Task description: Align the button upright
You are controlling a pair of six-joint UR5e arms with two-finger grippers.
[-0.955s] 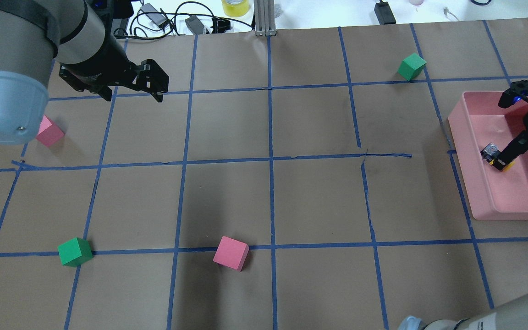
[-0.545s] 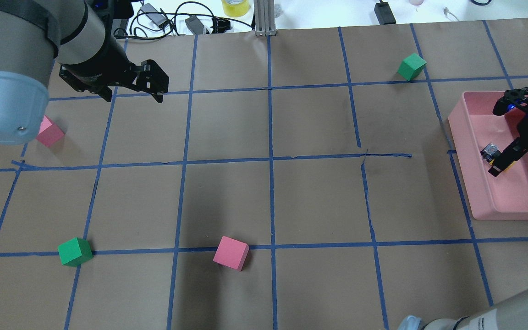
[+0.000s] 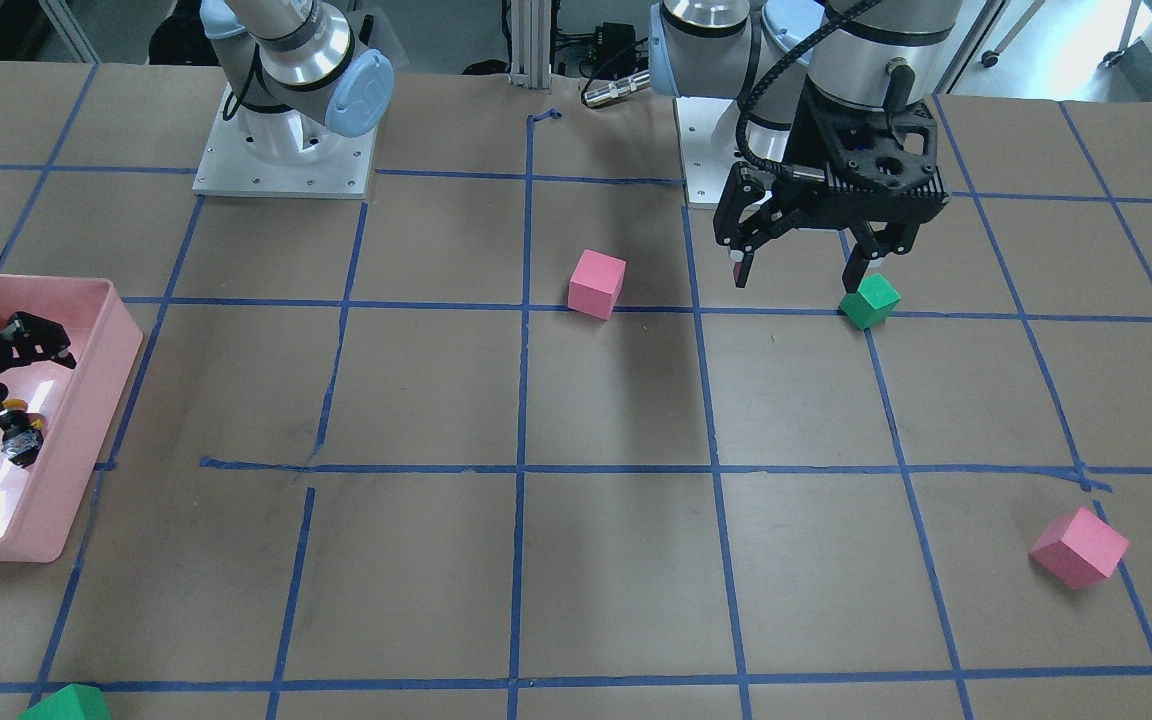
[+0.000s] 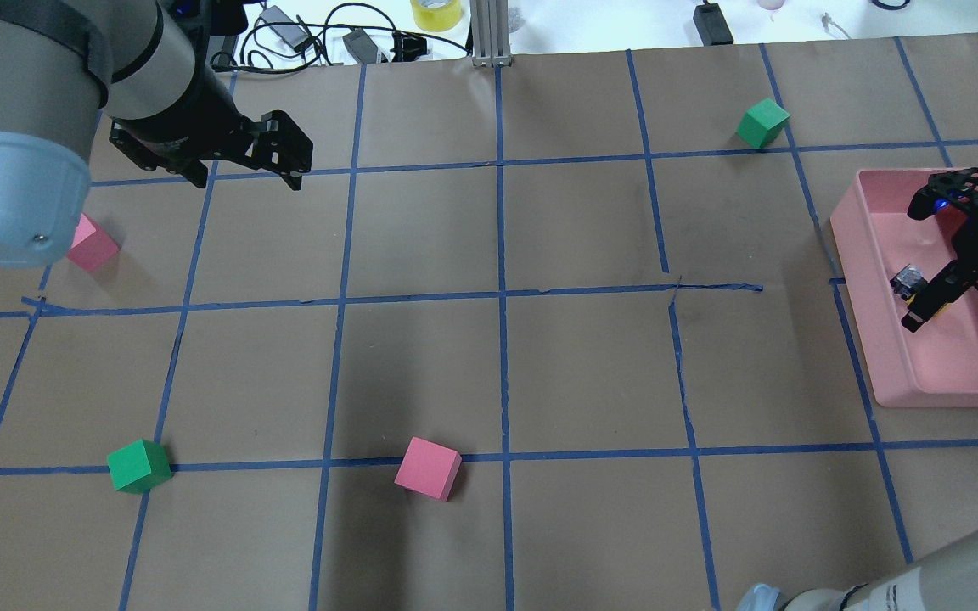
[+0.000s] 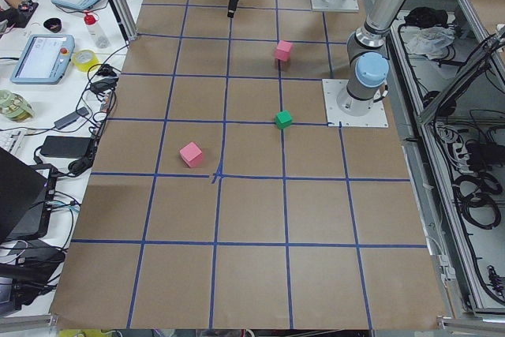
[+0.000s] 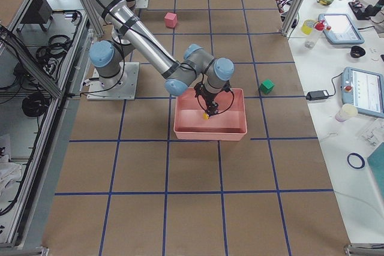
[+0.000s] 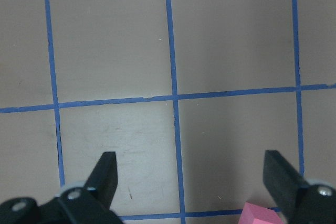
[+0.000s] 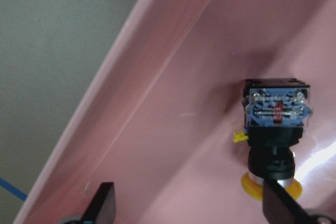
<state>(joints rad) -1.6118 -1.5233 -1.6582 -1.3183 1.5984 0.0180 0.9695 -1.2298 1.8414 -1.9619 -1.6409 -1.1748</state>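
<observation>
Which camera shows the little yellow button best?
The right wrist-mounted view: the button is big and sharp, lying in the pink tray. Overhead and front-facing views show it tiny; the right side view shows only a yellow speck; the others miss it.

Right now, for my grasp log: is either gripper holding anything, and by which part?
Nothing is held. The right gripper is open over the button, lying on its side in the pink tray. The left gripper is open too.
</observation>
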